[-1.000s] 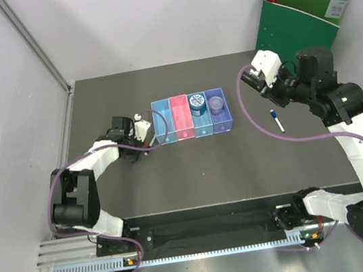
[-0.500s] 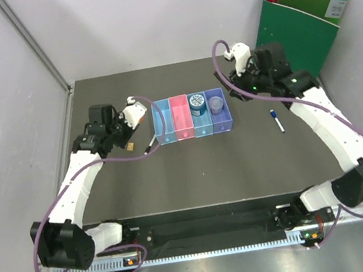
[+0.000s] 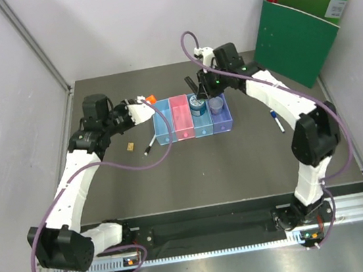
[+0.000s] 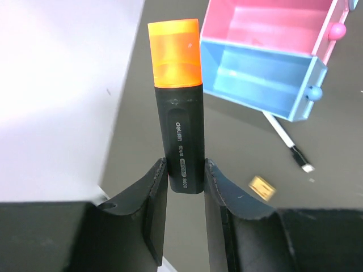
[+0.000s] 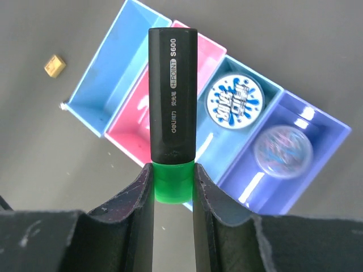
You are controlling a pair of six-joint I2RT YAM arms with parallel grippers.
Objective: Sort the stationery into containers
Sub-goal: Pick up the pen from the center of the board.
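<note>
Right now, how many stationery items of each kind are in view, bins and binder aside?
Highlighters: 2 (orange-capped highlighter, left gripper; green-capped highlighter, right gripper)
Pens: 2 (white pen, blue-capped pen)
Round items: 2 (blue tub, clear round case)
Tan piece: 1
Total: 7

Black marker with orange cap (image 4: 181,110); black marker with green cap (image 5: 172,107); joined plastic bins (image 5: 106,85) run light blue, pink, light blue, purple; round tub bears blue-and-white splashes.

The left gripper (image 4: 184,170) clamps a black marker (image 4: 180,130), its orange cap (image 4: 174,54) pointing away, left of the light blue bin (image 4: 258,79) (a pink bin (image 4: 272,25) adjoins it beyond). Just left of that bin lie a thin white pen (image 4: 286,141) and a small tan piece (image 4: 261,187).
</note>
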